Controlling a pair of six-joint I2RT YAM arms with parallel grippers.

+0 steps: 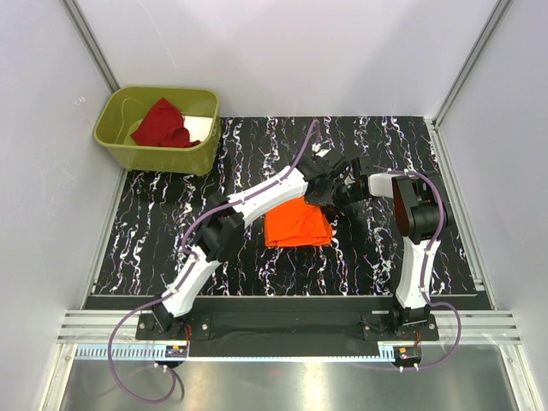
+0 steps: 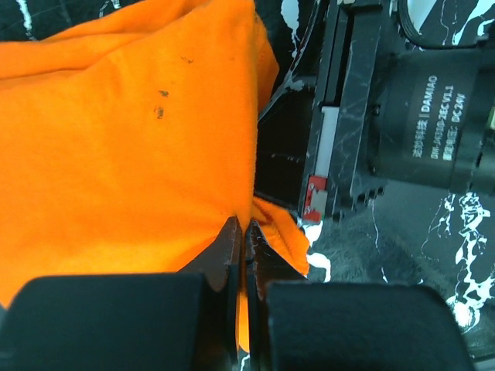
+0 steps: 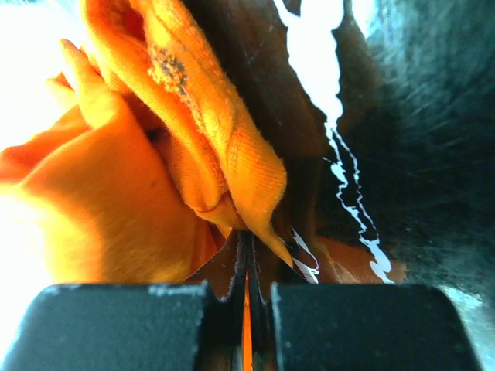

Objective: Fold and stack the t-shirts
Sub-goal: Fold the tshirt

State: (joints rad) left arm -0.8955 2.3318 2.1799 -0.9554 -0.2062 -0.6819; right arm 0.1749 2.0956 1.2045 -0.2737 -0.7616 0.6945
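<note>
Left gripper and right gripper each clamped the orange t-shirt edge, mid-mat, apparently to carry a fold over. Dark red t-shirt sat in the olive bin.

Left arm reached toward two o'clock, right arm bent toward nine; left gripper and right gripper each clamped the orange t-shirt.

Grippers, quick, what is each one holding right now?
The left gripper is closed, pinching the orange t-shirt.
The right gripper is closed, pinching the same shirt.
</note>
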